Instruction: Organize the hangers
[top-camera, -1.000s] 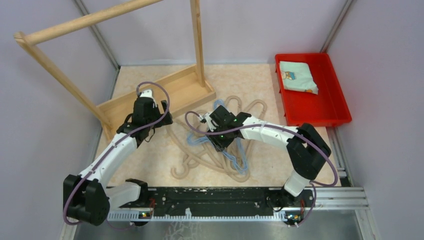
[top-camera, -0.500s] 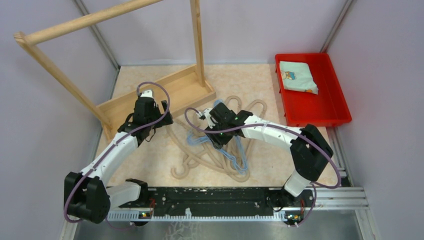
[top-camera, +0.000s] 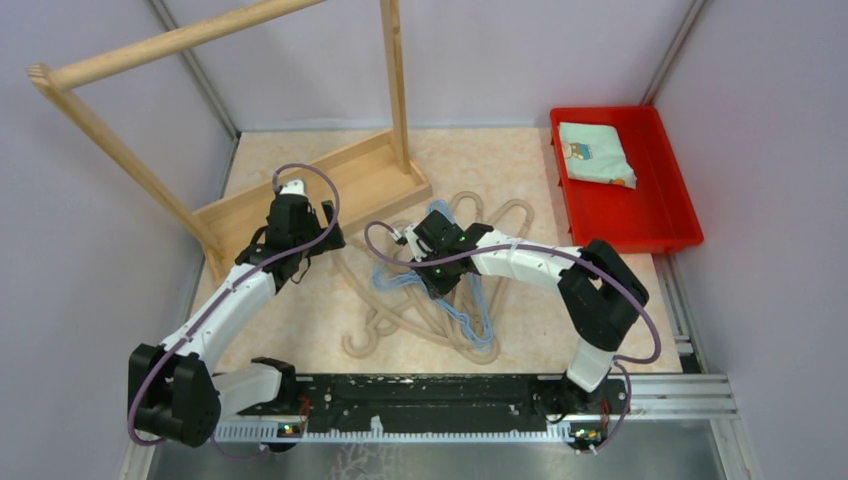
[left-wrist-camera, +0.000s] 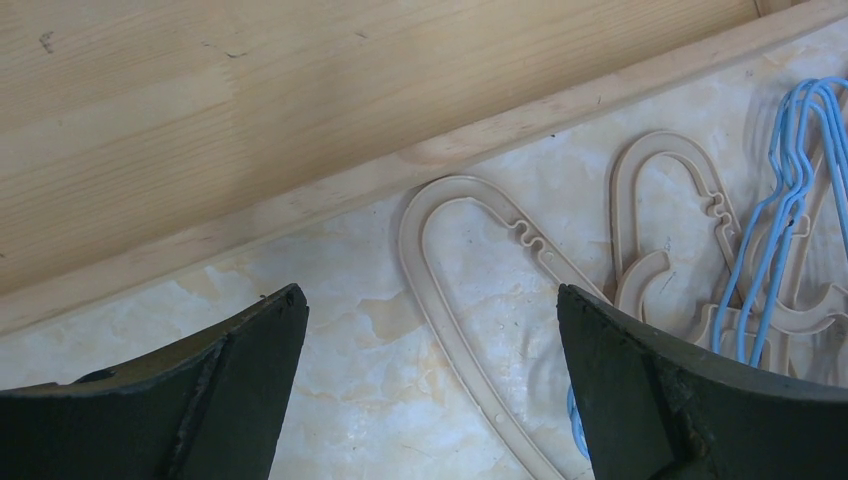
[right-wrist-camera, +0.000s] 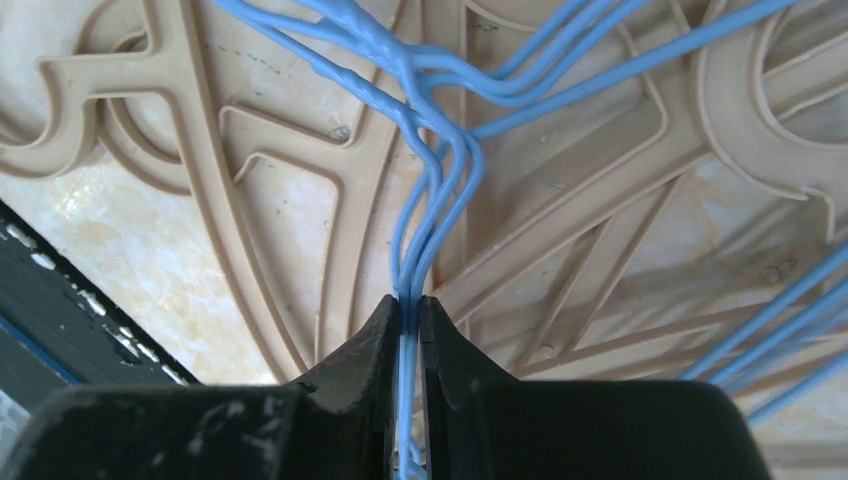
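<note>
Right tool (right-wrist-camera: 411, 305) clamped the blue hangers (right-wrist-camera: 437, 160) by their bunched side wires, likely to lift them together; left tool (left-wrist-camera: 430, 335), at nine o'clock, gaped.

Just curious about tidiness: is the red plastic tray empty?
No, a folded pale printed cloth lies inside the red plastic tray.

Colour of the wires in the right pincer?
Light blue wire hangers, clearest in the right wrist view.
</note>
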